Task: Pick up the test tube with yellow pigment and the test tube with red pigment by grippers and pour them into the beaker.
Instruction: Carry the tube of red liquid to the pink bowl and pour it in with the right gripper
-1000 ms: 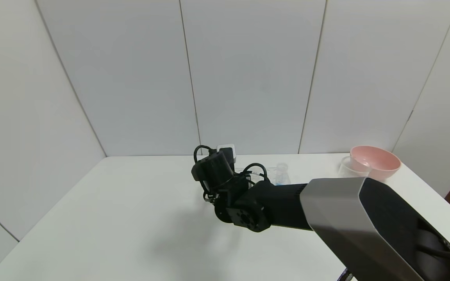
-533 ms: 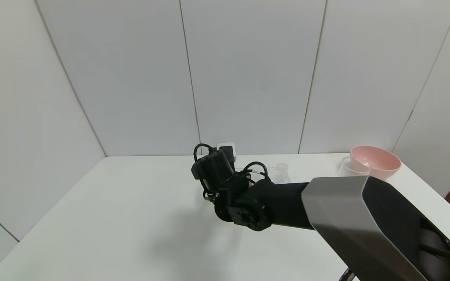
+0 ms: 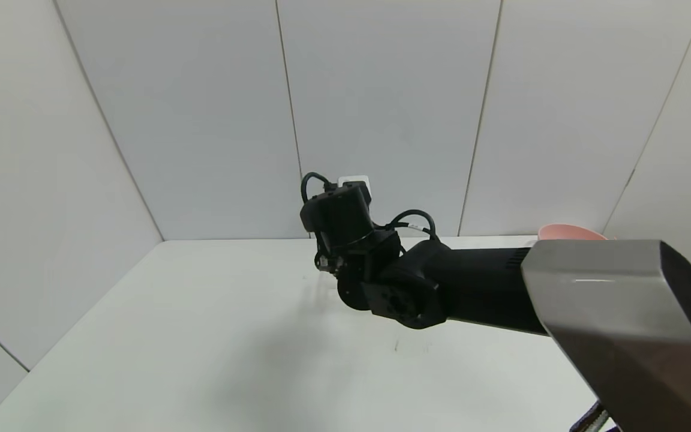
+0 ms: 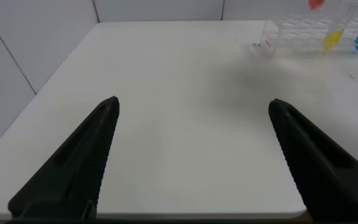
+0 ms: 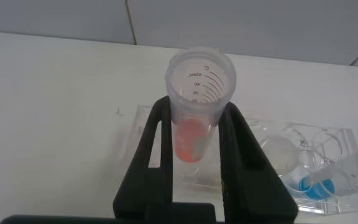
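While the right gripper [image 5: 194,149] holds the small clear ribbed-rim test tube with red-orange liquid at its bottom [image 5: 196,106] above the clear plastic tube rack [image 5: 328,171], its black fingers [image 5: 149,149] are clamped on the tube's sides and the tube stands close to upright. In the head view the right arm [image 3: 471,288] reaches across the white table [image 3: 201,336] and hides the rack and the beaker; only the rim of the pink bowl [image 3: 567,231] shows above it. A tube with blue liquid [image 5: 328,180] sits in the rack. From the left wrist view, the left gripper [image 4: 191,155] hovers near the table edge with fingers [image 4: 73,168] wide apart, empty, and the test tube with yellow liquid [image 4: 332,38] stands in the rack well away from it. Risks from here appear to be these: the tube is open at the top, so tilting it during transfer could spill pigment on the table; a smooth round wall may slip or rotate between narrow fingers; pouring into the pink bowl rather than the beaker would be an error of target.
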You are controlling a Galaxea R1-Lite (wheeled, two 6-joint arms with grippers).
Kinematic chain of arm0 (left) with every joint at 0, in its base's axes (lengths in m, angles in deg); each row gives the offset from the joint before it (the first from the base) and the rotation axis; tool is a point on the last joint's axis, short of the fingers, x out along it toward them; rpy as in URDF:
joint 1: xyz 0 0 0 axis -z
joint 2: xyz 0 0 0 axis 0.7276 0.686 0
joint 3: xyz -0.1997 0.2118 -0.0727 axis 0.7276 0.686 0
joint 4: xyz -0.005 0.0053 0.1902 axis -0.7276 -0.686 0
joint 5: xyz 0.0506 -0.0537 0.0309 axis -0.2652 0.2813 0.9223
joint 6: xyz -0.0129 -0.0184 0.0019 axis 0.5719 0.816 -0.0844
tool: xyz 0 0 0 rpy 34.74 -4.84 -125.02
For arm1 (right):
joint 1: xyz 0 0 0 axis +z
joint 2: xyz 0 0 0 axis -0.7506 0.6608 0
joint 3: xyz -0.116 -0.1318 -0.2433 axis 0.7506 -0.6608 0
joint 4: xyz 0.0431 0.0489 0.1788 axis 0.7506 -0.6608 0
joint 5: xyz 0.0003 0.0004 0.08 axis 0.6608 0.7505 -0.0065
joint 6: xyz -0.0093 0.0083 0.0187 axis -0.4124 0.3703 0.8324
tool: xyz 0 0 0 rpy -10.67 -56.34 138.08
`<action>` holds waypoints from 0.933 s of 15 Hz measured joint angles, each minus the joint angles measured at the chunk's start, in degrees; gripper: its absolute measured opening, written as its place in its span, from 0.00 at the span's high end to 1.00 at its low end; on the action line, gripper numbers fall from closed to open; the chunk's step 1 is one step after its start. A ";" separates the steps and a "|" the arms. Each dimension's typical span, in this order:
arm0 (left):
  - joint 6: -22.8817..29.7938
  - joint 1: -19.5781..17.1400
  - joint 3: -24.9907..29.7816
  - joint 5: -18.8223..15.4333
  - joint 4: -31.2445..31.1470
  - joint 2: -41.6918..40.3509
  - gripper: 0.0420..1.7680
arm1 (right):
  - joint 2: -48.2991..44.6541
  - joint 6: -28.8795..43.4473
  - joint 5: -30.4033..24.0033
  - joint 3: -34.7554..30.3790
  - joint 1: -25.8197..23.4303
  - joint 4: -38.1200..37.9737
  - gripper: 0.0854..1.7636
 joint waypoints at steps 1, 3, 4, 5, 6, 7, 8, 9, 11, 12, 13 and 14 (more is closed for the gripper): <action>0.00 0.00 0.00 0.00 0.00 0.00 0.03 | -0.89 -0.74 0.02 -0.49 0.24 -0.13 0.75; 0.00 0.00 0.00 0.00 0.00 0.00 0.03 | -2.56 -2.28 -0.33 -2.72 0.52 -0.18 0.75; 0.00 0.00 0.00 0.00 0.00 0.00 0.03 | -3.36 -2.69 -0.99 -4.33 0.66 -0.13 0.75; 0.00 0.00 0.00 0.00 0.00 0.00 0.03 | -4.33 -2.85 -2.44 -6.34 0.77 -0.10 0.75; 0.00 0.00 0.00 0.00 0.00 0.00 0.03 | -5.51 -2.94 -4.60 -8.84 0.85 0.11 0.75; 0.00 0.00 0.00 -0.02 0.00 0.00 0.03 | -7.08 -2.96 -7.50 -12.07 1.01 0.26 0.75; -0.02 0.00 0.00 0.00 0.00 0.00 0.03 | -8.79 -3.01 -10.54 -15.43 1.16 0.48 0.75; 0.00 0.00 0.00 0.00 0.00 0.00 0.03 | -10.81 -3.05 -13.78 -18.91 1.24 0.67 0.75; 0.00 0.00 0.00 0.00 0.02 0.00 0.03 | -15.69 -3.73 -20.97 -26.05 0.94 0.91 0.75; 0.00 0.00 0.00 0.00 0.00 0.00 0.03 | -18.22 -4.47 -24.92 -29.14 0.20 1.00 0.75; 0.00 0.00 0.00 0.00 0.02 0.00 0.03 | -21.03 -5.42 -28.72 -32.05 -1.02 1.07 0.75; 0.00 0.00 0.00 0.00 0.00 0.00 0.03 | -23.63 -6.66 -31.67 -34.47 -2.49 1.07 0.75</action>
